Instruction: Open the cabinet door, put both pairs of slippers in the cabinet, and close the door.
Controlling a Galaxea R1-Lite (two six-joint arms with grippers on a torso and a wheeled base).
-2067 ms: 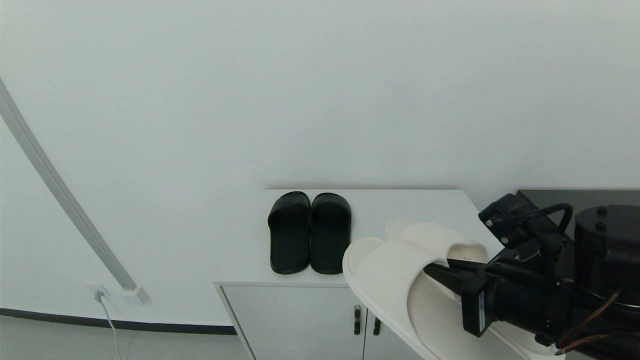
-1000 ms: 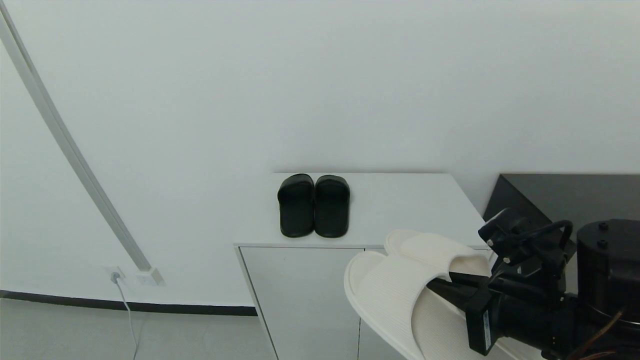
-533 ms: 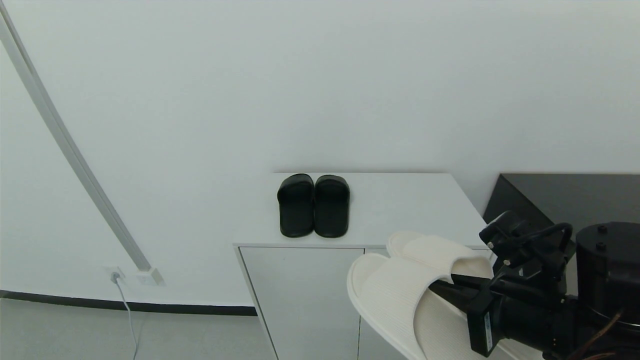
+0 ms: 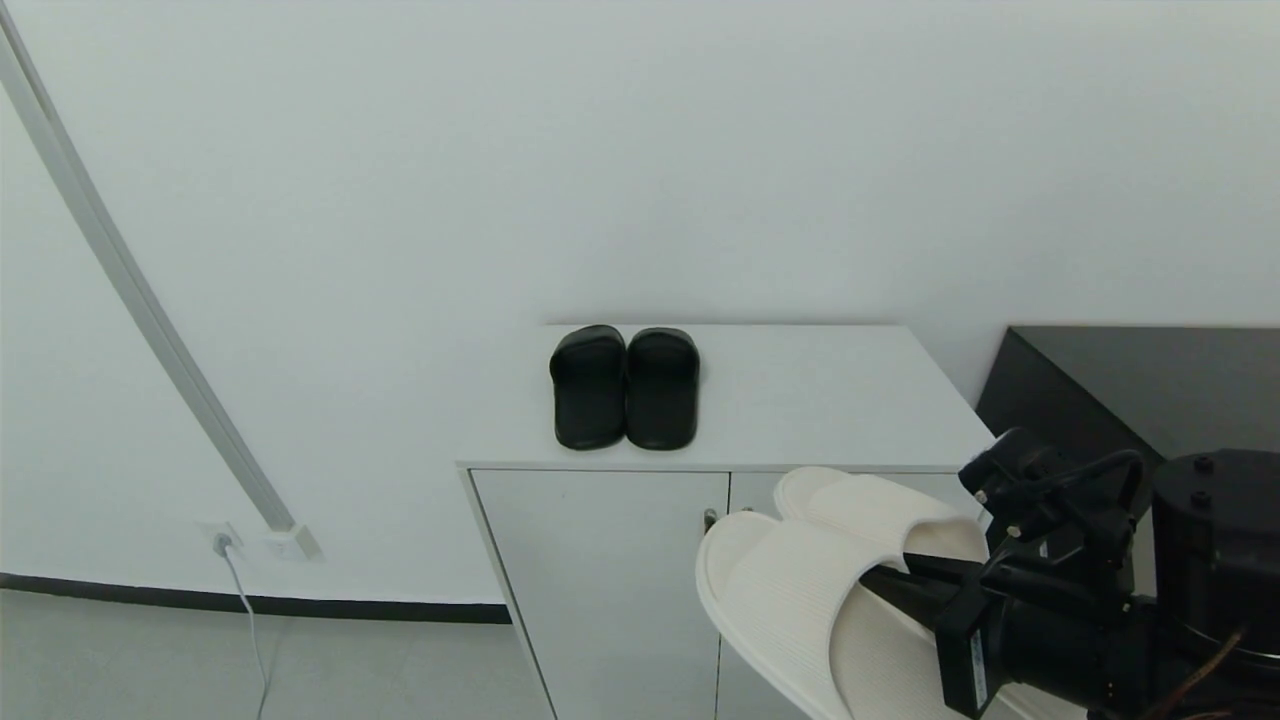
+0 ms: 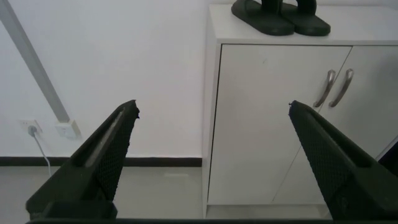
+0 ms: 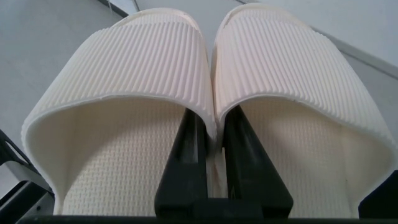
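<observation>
A pair of black slippers (image 4: 622, 388) sits side by side on the left part of the top of the white cabinet (image 4: 800, 400), and appears again as black slippers (image 5: 281, 12) above the cabinet front (image 5: 261, 124). Both doors are closed, with their two handles (image 5: 334, 88) meeting in the middle. My right gripper (image 4: 882, 577) is shut on a pair of white slippers (image 4: 790, 590), held in front of the right door. Its fingers (image 6: 185, 155) pinch the inner walls of the white slippers (image 6: 149, 74) together. My left gripper (image 5: 212, 107) is open and holds nothing, facing the cabinet front.
A black piece of furniture (image 4: 1150, 375) stands right of the cabinet. A wall socket with a cable (image 4: 224, 546) and a slanting grey conduit (image 4: 130, 290) are on the wall at the left. Open floor (image 4: 250, 660) lies left of the cabinet.
The whole head view has shifted: the cabinet looks smaller and more of its front but less of its handles shows. The white slippers stay pinched in my right gripper, slightly lower in the picture.
</observation>
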